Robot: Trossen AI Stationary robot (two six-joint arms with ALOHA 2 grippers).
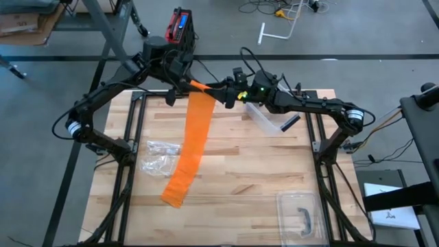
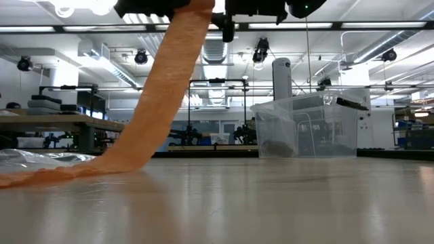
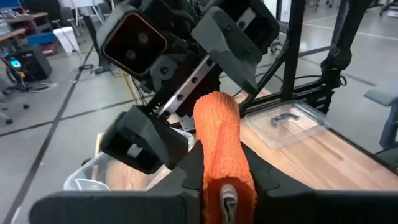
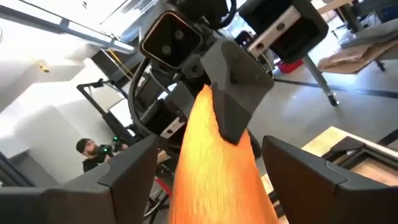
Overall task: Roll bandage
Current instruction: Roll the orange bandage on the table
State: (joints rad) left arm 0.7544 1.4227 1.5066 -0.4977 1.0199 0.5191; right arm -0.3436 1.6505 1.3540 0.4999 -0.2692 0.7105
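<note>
We see the bandage (image 1: 190, 140) hanging from upper centre of the high view, trailing toward lower left. The left gripper (image 1: 180, 86) pinches its top end; the right gripper (image 1: 230, 92), fingers spread, faces it alongside.

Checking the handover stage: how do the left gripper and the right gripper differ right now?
The left gripper has its fingers shut on the orange bandage, pinching its raised top end; the right gripper has its fingers spread wide, standing on either side of the strip without clamping it. In the high view the left gripper comes in from the left side, the right from the right. Both meet above the table's far edge at the bandage's top end.
</note>
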